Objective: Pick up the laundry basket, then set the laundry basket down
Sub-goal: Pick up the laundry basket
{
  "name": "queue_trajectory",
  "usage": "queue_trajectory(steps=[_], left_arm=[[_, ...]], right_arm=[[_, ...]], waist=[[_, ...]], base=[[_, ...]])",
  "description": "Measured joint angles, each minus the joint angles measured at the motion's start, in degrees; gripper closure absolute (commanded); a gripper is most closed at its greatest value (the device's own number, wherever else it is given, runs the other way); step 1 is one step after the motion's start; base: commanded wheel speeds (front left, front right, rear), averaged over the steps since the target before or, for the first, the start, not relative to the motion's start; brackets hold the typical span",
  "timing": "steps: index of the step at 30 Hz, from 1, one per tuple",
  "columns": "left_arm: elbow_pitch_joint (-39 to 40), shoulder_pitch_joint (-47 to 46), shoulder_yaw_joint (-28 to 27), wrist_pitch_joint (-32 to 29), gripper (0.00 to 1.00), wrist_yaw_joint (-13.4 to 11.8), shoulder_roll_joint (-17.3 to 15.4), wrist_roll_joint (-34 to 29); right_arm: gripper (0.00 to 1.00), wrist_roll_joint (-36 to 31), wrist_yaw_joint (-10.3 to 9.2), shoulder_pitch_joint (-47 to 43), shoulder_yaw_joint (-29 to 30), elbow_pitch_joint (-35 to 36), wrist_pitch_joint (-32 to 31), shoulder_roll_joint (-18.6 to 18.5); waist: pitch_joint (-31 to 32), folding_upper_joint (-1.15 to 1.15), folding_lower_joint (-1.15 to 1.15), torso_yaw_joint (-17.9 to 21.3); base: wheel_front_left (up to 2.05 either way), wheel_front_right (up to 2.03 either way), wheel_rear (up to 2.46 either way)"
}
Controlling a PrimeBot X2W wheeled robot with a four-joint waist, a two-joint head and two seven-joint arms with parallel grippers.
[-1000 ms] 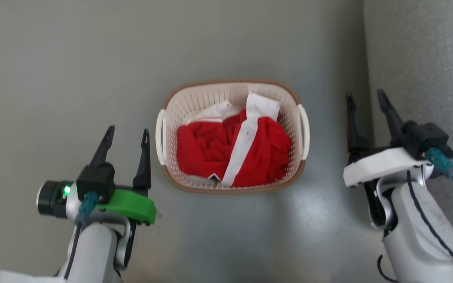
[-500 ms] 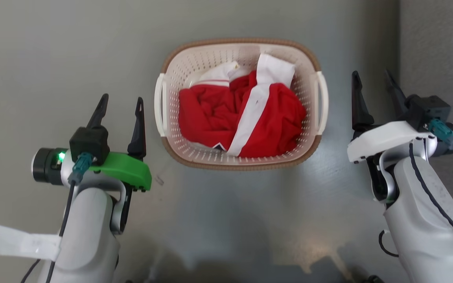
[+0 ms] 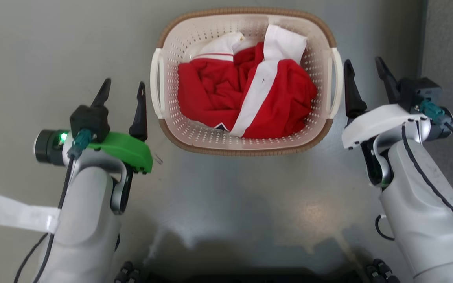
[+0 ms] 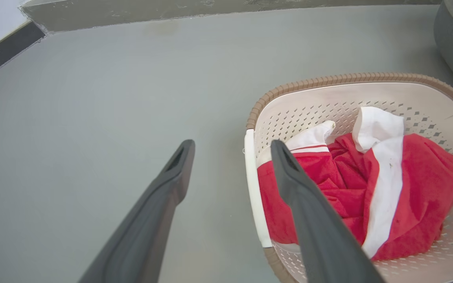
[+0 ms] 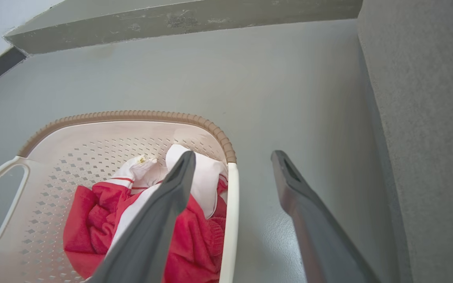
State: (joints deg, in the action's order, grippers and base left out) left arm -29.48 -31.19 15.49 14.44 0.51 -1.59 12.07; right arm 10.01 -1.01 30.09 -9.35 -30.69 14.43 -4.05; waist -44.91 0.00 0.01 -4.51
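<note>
The robot's left hand point(image 3: 124, 83) hangs left of the basket point(image 3: 246, 11), its two dark fingers spread wide and holding nothing. A green cover point(image 3: 126, 148) caps the wrist behind it, and a white paper tag point(image 3: 18, 214) sticks out from the forearm. The inner finger point(image 3: 140, 114) stands just beside the basket's left handle point(image 3: 156, 88), with a thin strip of grey floor point(image 3: 226, 188) showing between them. In the left wrist view that handle lies partly in the gap between the fingers.

The basket sits on the floor between the two hands, its brown rim trim curving round the far and near ends. A crumpled red garment point(image 3: 210, 90) with white panels lies inside it, against the perforated walls.

On the basket's right, the right handle point(image 3: 336, 88) stands very close to the inner finger of the right hand point(image 3: 363, 61); whether they touch cannot be told. This hand is also spread wide and empty, with a white cover point(image 3: 376, 120) behind it. In the right wrist view the handle runs up the gap between the fingers. Farther right of the basket rises a grey textured surface point(image 3: 450, 39).
</note>
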Motion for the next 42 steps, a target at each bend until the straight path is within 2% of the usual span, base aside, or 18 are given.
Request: queue_trajectory(steps=[27,34,42], left_arm=[[-7.9,-8.7,4.2,0.0,0.00,2.3,0.3,3.9],[-9.8,-10.0,4.4,0.0,0.00,2.5,0.3,4.4],[-12.5,-12.2,5.3,0.0,0.00,3.6,0.3,6.4]], right_arm=[[0.00,0.2,0.52,7.2,-1.3,-6.0,0.0,0.2],[0.00,0.6,1.48,8.9,-2.5,-7.2,0.0,0.2],[0.00,1.2,1.67,10.5,-4.0,-9.2,0.0,0.2]], waist=[[-9.7,0.00,0.00,0.6],[-11.4,0.00,0.00,0.9],[-13.2,0.00,0.00,1.2]], base=[[0.00,0.00,0.00],[0.00,0.00,0.00],[0.00,0.00,0.00]])
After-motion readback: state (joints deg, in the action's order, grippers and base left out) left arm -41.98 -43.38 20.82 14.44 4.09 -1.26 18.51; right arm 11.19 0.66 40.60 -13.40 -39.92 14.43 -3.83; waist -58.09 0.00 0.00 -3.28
